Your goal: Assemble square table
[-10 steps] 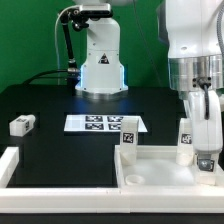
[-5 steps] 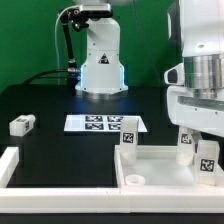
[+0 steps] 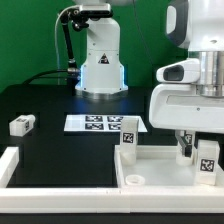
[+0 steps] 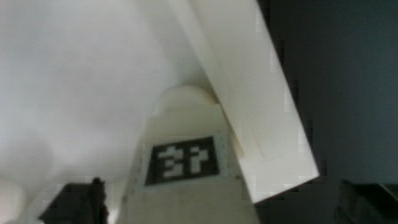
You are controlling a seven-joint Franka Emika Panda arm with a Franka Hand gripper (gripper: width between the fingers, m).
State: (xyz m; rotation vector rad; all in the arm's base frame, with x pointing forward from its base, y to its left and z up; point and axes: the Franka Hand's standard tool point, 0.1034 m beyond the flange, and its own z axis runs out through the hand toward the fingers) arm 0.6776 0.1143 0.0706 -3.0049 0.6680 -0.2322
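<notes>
Over the black tabletop [image 3: 60, 100] and against the green backdrop [image 3: 30, 40], the arm is still low over the square table [image 3: 165, 186] (at the exterior view's right). A leg block [image 3: 208, 156] is left upright on it, and that fitting is still going on. The gripper [image 4: 222, 198] is held open, with the leg below between the jaws, untouched. One loose leg [image 3: 22, 125] is left.

Exterior view low at the near edge of the black table [image 3: 50, 105], facing the robot base [image 3: 100, 62] on the far side, middle distance, wrist view jammed close onto a tagged leg [image 4: 178, 150] and the square table [image 4: 80, 80], both sharing the slab's corner at the exterior view's right.
</notes>
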